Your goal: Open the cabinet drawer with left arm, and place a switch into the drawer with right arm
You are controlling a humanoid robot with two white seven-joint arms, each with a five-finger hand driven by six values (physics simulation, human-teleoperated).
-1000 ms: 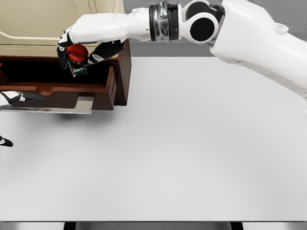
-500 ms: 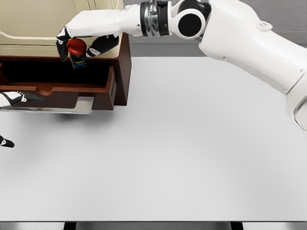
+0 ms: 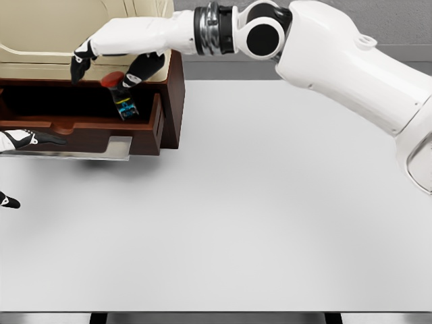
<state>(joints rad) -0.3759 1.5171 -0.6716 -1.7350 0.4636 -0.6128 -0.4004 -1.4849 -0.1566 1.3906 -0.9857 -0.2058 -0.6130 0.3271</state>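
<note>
The brown wooden cabinet (image 3: 174, 88) stands at the table's back left with its drawer (image 3: 81, 127) pulled out. Above the drawer's right end my right hand (image 3: 101, 73) hovers open, fingers spread. The switch (image 3: 124, 102), a small dark box with a red button on top, is tilted just under the thumb and sits partly inside the drawer opening, no longer gripped. My left hand (image 3: 23, 138) shows at the left edge against the drawer front; most of it is cut off by the frame.
A flat grey metal handle plate (image 3: 101, 150) juts from the drawer's front over the white table (image 3: 270, 216). A cream-coloured object (image 3: 54, 34) rests on the cabinet top behind my right forearm.
My right hand's fingers have spread apart and let go of the switch. The switch has tipped over and dropped lower, towards the drawer's right end. The left hand has stayed put.
</note>
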